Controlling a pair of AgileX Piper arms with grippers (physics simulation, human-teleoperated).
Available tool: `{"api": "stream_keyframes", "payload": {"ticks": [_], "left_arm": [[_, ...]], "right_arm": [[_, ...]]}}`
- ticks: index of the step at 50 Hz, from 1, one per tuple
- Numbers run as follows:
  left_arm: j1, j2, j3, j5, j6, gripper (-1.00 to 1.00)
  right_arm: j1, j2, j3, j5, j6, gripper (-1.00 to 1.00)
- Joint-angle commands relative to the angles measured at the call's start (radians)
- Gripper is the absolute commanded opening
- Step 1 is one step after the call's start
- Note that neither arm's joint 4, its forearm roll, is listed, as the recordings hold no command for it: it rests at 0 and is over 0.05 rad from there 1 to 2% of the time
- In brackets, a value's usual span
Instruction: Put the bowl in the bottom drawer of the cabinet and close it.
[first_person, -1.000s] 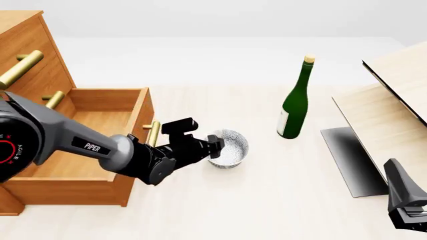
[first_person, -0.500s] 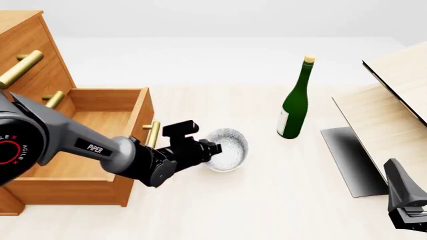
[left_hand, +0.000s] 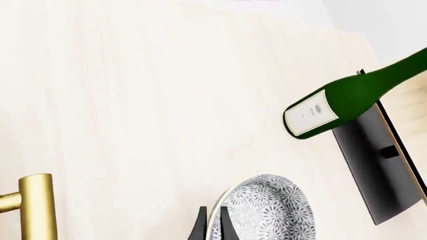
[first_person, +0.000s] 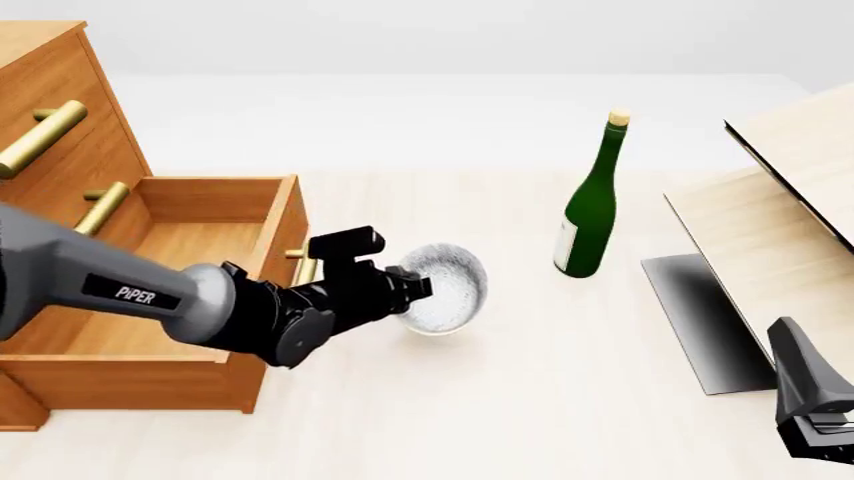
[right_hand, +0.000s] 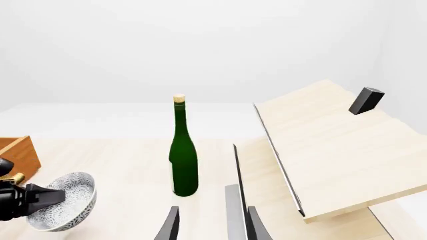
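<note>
The white speckled bowl (first_person: 450, 287) hangs tilted just above the table, right of the open bottom drawer (first_person: 187, 235). My left gripper (first_person: 416, 287) is shut on the bowl's near rim. In the left wrist view the rim of the bowl (left_hand: 267, 210) sits between the dark fingertips (left_hand: 199, 229). The bowl (right_hand: 67, 200) also shows tipped in the right wrist view. The orange-brown cabinet (first_person: 60, 95) stands at the far left. My right gripper (right_hand: 209, 227) rests open and empty at the front right corner (first_person: 817, 405).
A green bottle (first_person: 589, 210) stands upright right of the bowl. A slanted pale wood board (first_person: 787, 215) on a dark stand fills the right side. The drawer's brass handle (first_person: 307, 266) lies just left of the gripper.
The bowl has come up off the table, tipped onto its side, and shifted a little left toward the drawer with my left gripper. The right arm has not moved.
</note>
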Motion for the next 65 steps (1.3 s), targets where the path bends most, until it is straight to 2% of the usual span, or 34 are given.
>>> {"api": "stream_keyframes", "payload": {"ticks": [1, 65], "left_arm": [[0.006, -0.065, 0.016, 0.011, 0.006, -1.00], [0.026, -0.322, 0.091, 0.157, 0.098, -1.00]], "right_arm": [[0.000, -0.001, 0.001, 0.000, 0.000, 1.00], [0.000, -0.001, 0.001, 0.000, 0.000, 1.00]]}}
